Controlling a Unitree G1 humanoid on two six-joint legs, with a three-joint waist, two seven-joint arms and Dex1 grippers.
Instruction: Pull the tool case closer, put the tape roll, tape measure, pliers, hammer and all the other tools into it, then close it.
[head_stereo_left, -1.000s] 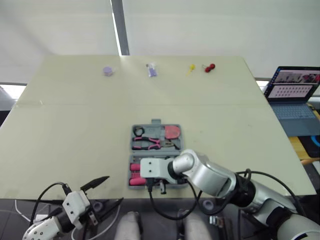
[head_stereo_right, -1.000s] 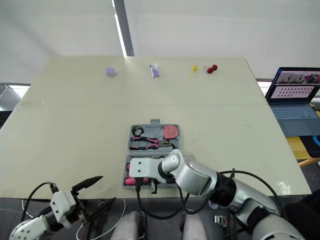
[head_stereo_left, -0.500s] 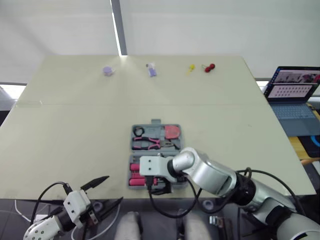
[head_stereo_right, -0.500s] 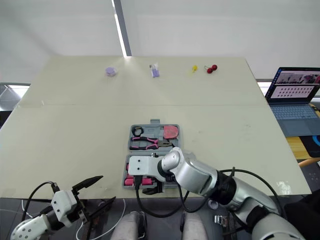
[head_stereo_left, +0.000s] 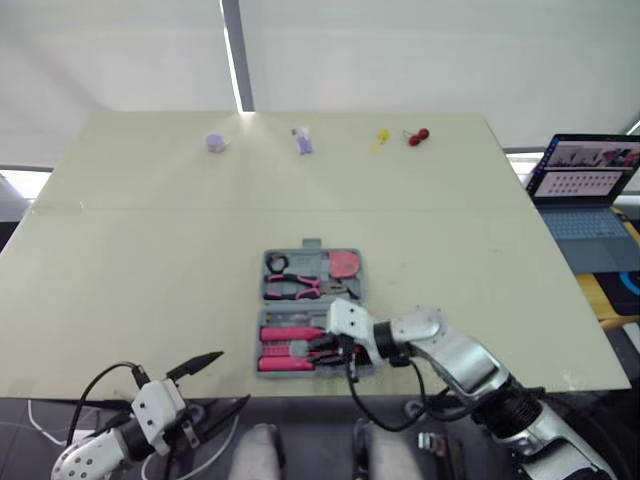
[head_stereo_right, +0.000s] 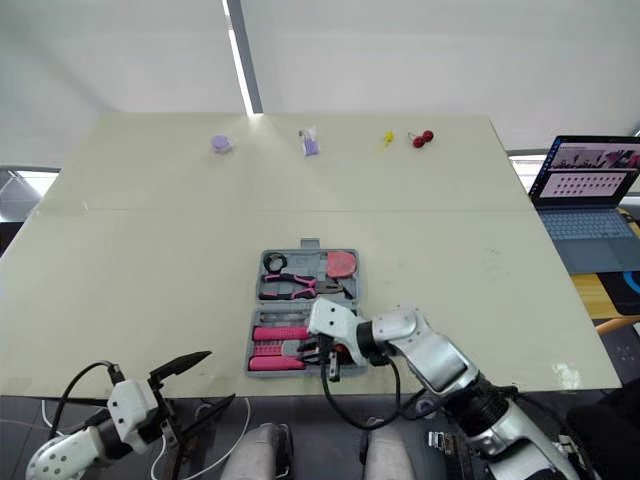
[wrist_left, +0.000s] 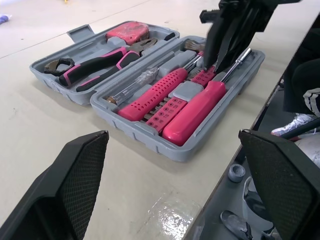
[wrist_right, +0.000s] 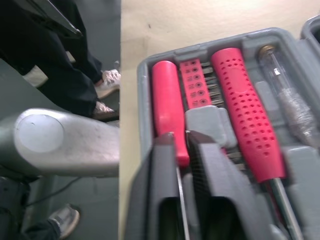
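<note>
Pale cream counter (head_stereo_left: 150, 250) runs back to a white wall, with four small things along its far edge: two purple (head_stereo_left: 216, 142) (head_stereo_left: 303, 141), one yellow (head_stereo_left: 382, 137), one red (head_stereo_left: 418, 135). Off the right side sits an open laptop (head_stereo_left: 585, 190); the rows on its screen are too small to read.

The grey tool case (wrist_left: 145, 137) lies open near the front edge of the counter, just ahead of the robot. Its far half holds the black tape roll (head_stereo_left: 277, 263), the pink-handled pliers (head_stereo_left: 295, 288) and the pink tape measure (head_stereo_left: 345, 263). The near half holds a hammer with a dotted pink handle (wrist_left: 155, 92), a clear-handled tester (wrist_left: 135, 85), a pink bit rack (wrist_left: 167, 107) and a smooth pink driver (wrist_left: 192, 112). No lettering can be made out on the case or tools.

The right gripper (wrist_right: 182, 142) points down into the near half, its jaws drawn close with only a slit between them, over the smooth driver's metal shaft. The left gripper (head_stereo_left: 230, 378) hangs above the counter's front edge, jaws spread wide.
</note>
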